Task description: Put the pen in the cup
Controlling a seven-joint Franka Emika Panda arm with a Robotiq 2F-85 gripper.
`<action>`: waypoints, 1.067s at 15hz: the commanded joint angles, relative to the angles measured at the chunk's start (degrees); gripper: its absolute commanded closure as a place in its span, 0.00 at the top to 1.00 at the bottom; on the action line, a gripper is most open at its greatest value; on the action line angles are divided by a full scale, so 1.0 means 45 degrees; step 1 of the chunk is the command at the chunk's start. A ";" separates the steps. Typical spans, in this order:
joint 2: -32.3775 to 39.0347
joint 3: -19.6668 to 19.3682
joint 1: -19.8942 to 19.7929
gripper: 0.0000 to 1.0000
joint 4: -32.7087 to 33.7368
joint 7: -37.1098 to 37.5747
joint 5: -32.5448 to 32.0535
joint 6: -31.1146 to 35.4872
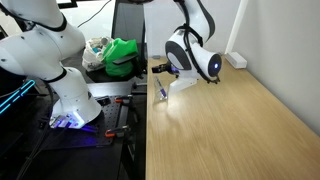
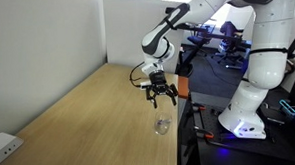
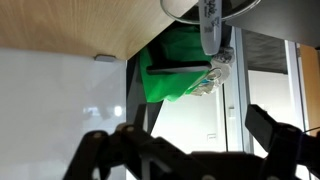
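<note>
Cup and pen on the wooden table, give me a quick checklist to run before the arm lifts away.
1. Hand open: ok, fingers are spread wide in the wrist view.
2. Hand empty: ok, nothing sits between the fingers.
3. Pen in cup: ok, it seems to lean out of the rim.
4. Cup upright: ok.
5. Hand clear of cup: ok, it hovers above, not touching.
6. Margin to table edge: not ok, the cup stands close to the edge, so lift straight up.
</note>
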 commanded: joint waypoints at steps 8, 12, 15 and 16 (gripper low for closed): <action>-0.2672 0.0414 0.0032 1.00 -0.0857 0.0105 0.1374 0.0413; -0.3150 -0.2834 0.3301 1.00 -0.0917 0.0268 0.2845 0.1001; -0.3277 -0.3654 0.4310 1.00 -0.1012 0.0377 0.3816 0.2112; -0.3286 -0.3811 0.4570 1.00 -0.1038 0.0403 0.4123 0.2591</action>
